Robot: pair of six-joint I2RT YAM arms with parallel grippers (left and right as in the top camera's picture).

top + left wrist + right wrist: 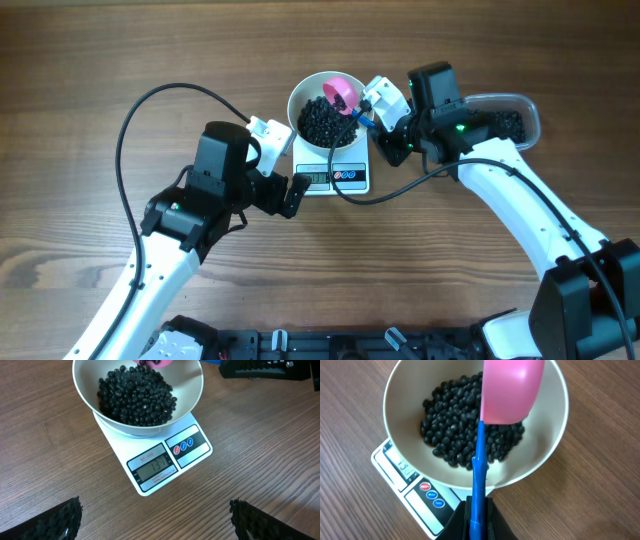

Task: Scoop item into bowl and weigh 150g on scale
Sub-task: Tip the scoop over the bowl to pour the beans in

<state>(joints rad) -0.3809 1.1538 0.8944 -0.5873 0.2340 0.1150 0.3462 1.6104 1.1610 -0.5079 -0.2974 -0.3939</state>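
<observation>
one bowl of black beans sits on the one scale – the left wrist view shows its display best, digits like 131. left gripper beside the scale, jaws spread; right gripper pinches one pink scoop over the bowl – one tub right of the scale shows only overhead.

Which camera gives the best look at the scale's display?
The left wrist view: the display on the scale faces the camera, unobstructed, digits large enough to read. Overhead shows it tiny, digits unreadable. In the right wrist view the bowl hides most of the scale; only a sliver of display and the buttons show.
</observation>
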